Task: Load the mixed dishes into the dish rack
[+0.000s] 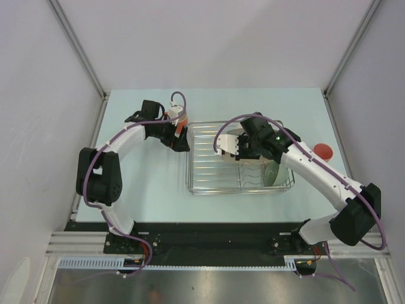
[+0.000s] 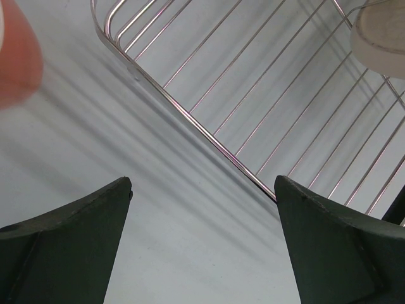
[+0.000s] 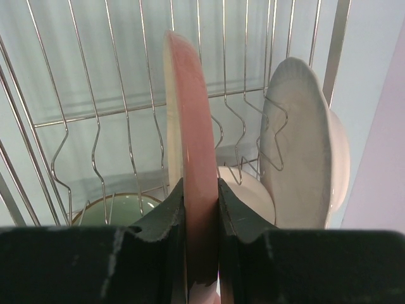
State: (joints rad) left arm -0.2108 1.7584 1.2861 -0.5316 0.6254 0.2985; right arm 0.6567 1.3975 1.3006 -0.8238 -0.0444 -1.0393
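The silver wire dish rack (image 1: 209, 183) stands mid-table. My right gripper (image 3: 201, 190) is over the rack (image 3: 95, 114), shut on the rim of the pink plate (image 3: 193, 107), which stands upright and edge-on between the dividers. A white plate (image 3: 304, 152) stands in the slot to its right. A pale green bowl (image 3: 117, 209) lies low on the left and a whitish bowl (image 3: 250, 190) low on the right. My left gripper (image 2: 202, 187) is open and empty over bare table, just outside the rack's edge (image 2: 190, 120). The orange mug (image 1: 181, 122) sits beside the left gripper (image 1: 182, 144) and shows blurred in the left wrist view (image 2: 19, 57).
A red round thing (image 1: 323, 151) lies on the table to the right of the rack. White walls and metal posts close in the table on three sides. The right arm (image 1: 316, 168) reaches across the rack's right end.
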